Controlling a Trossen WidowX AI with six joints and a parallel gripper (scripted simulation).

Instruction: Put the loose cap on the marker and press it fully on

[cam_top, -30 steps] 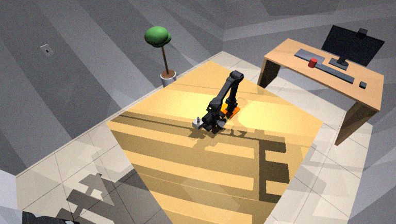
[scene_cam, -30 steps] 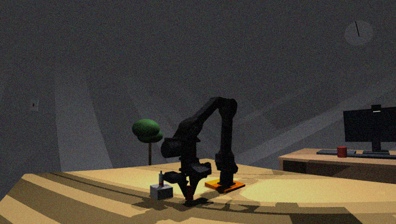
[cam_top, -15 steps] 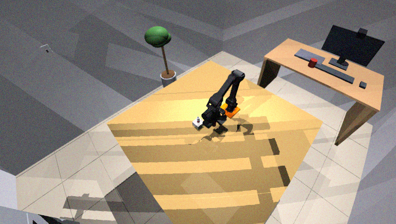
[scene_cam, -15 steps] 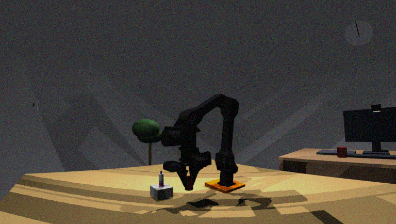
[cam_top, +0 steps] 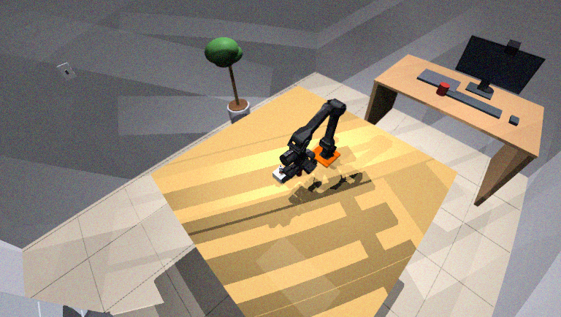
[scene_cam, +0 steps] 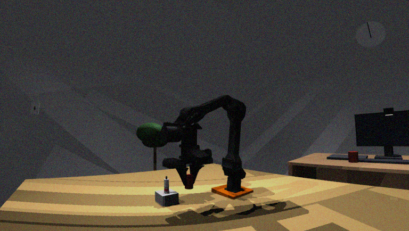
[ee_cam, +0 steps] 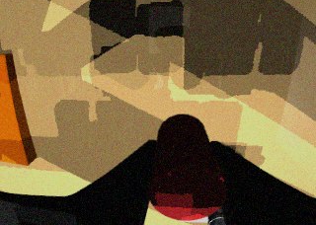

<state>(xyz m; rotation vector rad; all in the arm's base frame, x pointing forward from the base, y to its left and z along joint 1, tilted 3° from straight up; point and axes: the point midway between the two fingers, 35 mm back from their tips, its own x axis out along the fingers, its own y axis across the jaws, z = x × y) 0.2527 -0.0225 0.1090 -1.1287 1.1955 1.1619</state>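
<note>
The dark red cap [cam_top: 299,173] [scene_cam: 189,182] [ee_cam: 183,168] is upright between the fingertips, raised above the table. My gripper [scene_cam: 189,184] [ee_cam: 182,148] points down and is shut on the cap. The white and grey marker [cam_top: 280,169] [scene_cam: 166,183] stands upright, dark tip up, with a red band low on its body, in the pale holder block [cam_top: 276,177] [scene_cam: 166,199]. In the exterior view the block is left of the cap, apart from it. At the wrist view's bottom edge, a small pale and dark piece shows behind the cap; I cannot tell what it is.
The orange base plate [cam_top: 326,156] [scene_cam: 223,191] [ee_cam: 12,116] of the arm lies on the wooden table [cam_top: 247,144] [scene_cam: 60,187], right of the gripper in the top and exterior views. A potted plant [cam_top: 223,52] and a desk [cam_top: 413,69] with a monitor stand beyond the table.
</note>
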